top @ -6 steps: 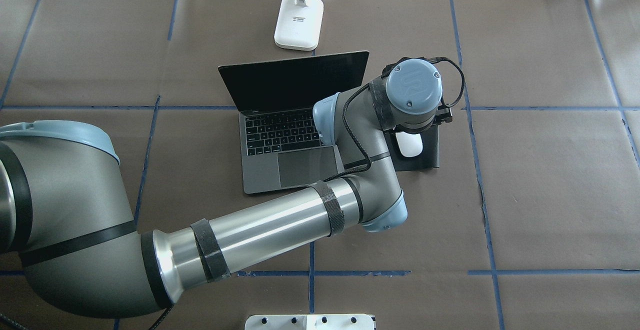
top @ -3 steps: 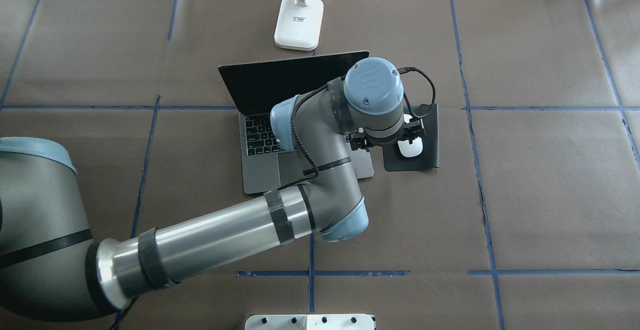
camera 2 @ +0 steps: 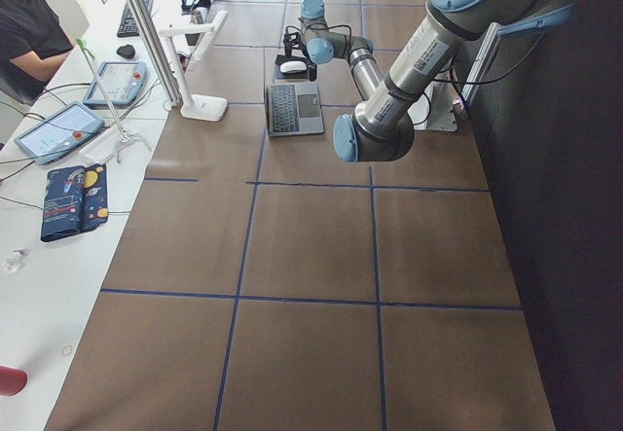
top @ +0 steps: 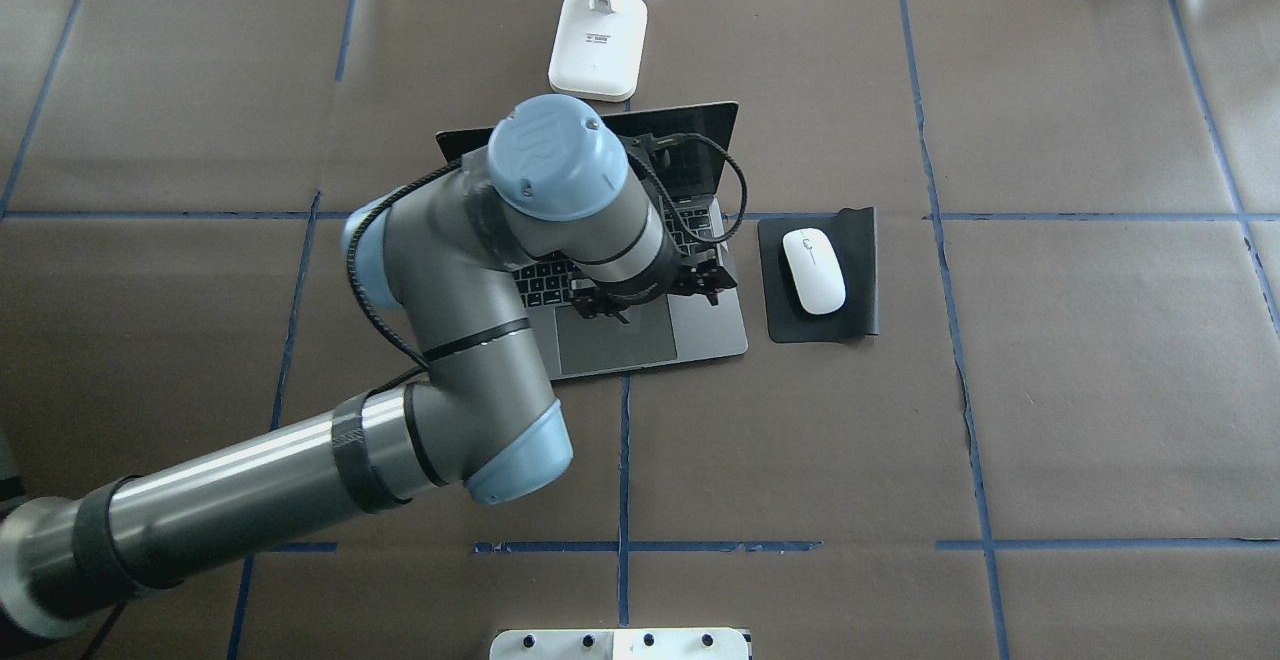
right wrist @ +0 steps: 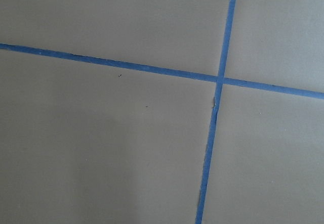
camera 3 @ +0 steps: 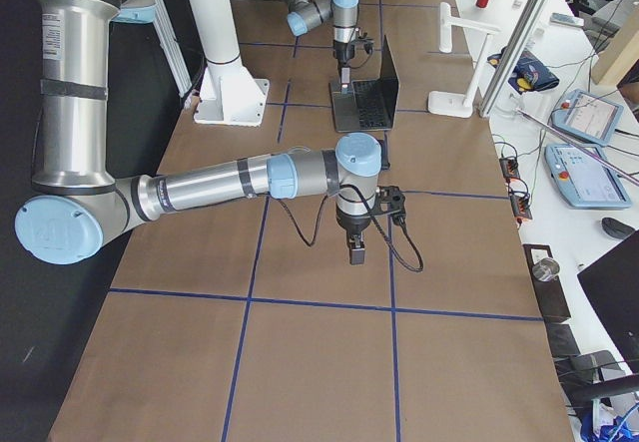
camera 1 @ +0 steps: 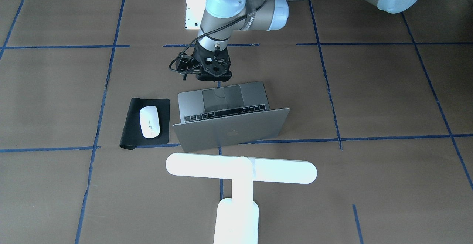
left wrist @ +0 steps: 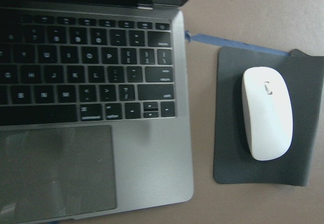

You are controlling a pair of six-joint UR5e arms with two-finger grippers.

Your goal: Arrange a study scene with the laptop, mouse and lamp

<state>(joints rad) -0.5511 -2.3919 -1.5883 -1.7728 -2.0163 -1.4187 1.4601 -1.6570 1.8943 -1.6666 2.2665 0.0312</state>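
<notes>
Hovering wide and empty over the laptop (top: 702, 326), the left pincer (top: 652, 292) should move off to the left, disturbing neither mouse (top: 813, 271) nor lamp (top: 597, 45).

white mouse (top: 813, 271), black pad (top: 862, 240), grey laptop (top: 715, 328)

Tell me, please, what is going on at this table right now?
The left arm's tool hovers empty above the open laptop. The white mouse lies on its black mouse pad beside the laptop, and the lamp stands behind the screen. The right arm's tool hangs over the table, away from all three.
</notes>
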